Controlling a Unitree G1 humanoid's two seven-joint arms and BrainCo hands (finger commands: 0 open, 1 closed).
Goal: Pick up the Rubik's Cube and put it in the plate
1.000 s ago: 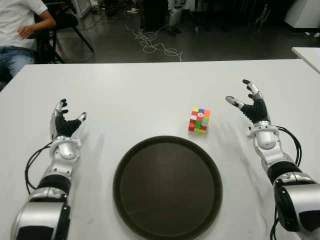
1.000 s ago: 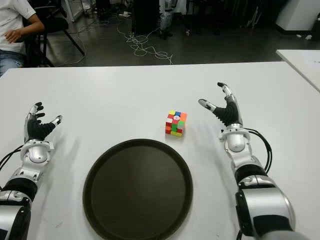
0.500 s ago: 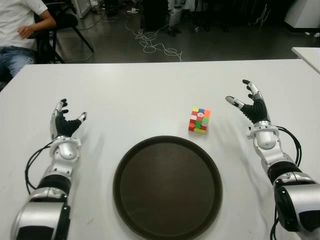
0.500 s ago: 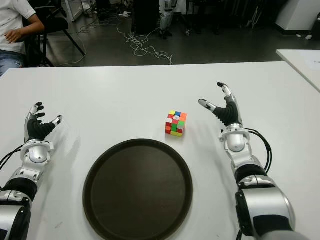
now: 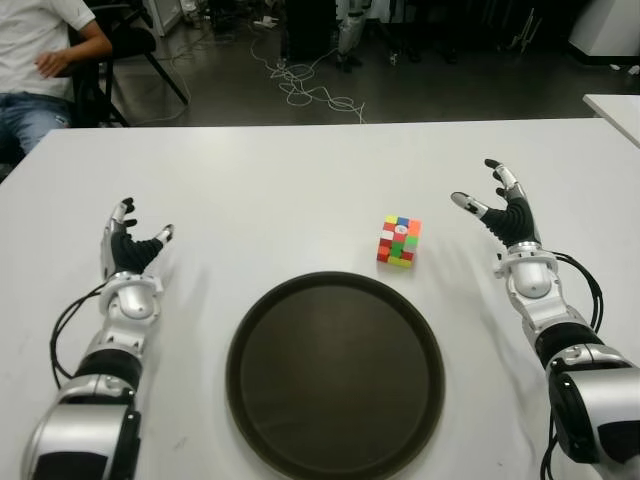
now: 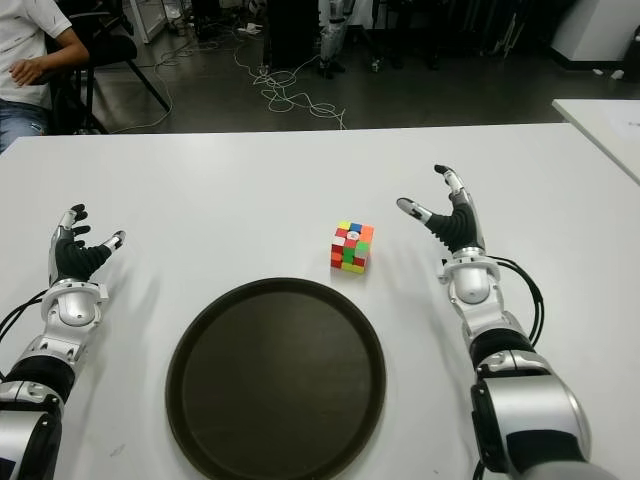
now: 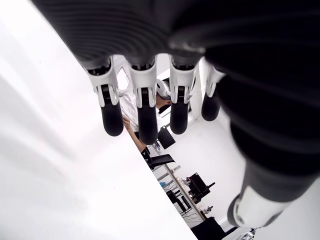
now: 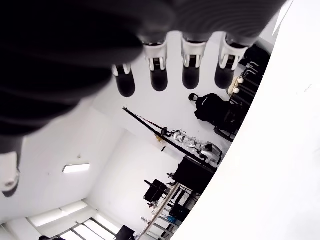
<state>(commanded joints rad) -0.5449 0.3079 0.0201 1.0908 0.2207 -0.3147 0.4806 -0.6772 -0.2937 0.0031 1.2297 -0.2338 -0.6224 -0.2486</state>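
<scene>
— Where's your Rubik's Cube point(image 5: 399, 241)?
— On the table point(image 5: 300, 190), just beyond the plate point(image 5: 250, 345); your right hand point(image 5: 508, 215), fingers spread and empty, is nearest.
— How will it handle?
— Likely light, rigid, slick; pinch opposite flat faces.

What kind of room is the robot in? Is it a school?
Probably a robotics lab or workshop, not a classroom. A bare white table holds only a Rubik's Cube and a dark plate, loose cables lie on the floor behind it, and a person sits at the far left.
</scene>
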